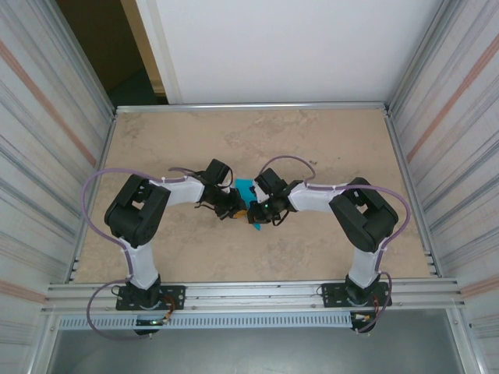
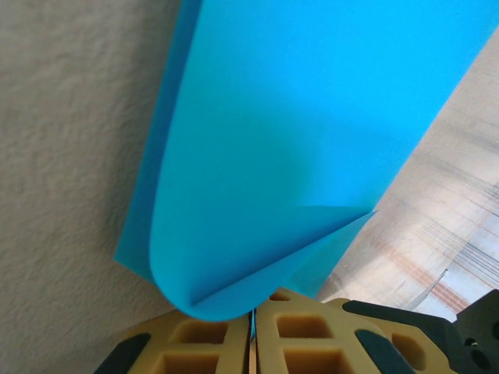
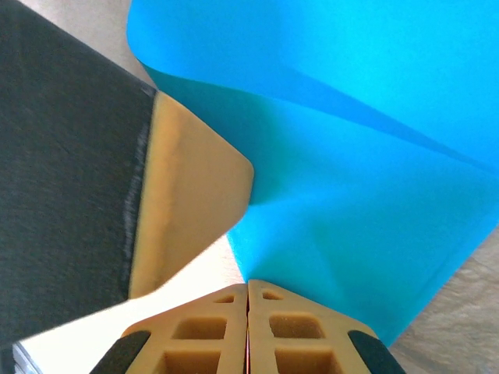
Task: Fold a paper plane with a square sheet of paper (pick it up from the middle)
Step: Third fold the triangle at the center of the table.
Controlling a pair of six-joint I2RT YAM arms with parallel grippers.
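From above: pinching the thin turquoise-blue square sheet of paper [image 1: 247, 189] from both sides with the left gripper [image 1: 236, 209] and right gripper [image 1: 260, 212], over the middle of the beige marbled table [image 1: 327, 148]. From the left wrist: clamping jaws tight on the near edge of the doubled-over, curling sheet. From the right wrist: clenching jaws on a puckered point of the sheet's edge, just beside the left gripper's tan finger [image 3: 195, 195].
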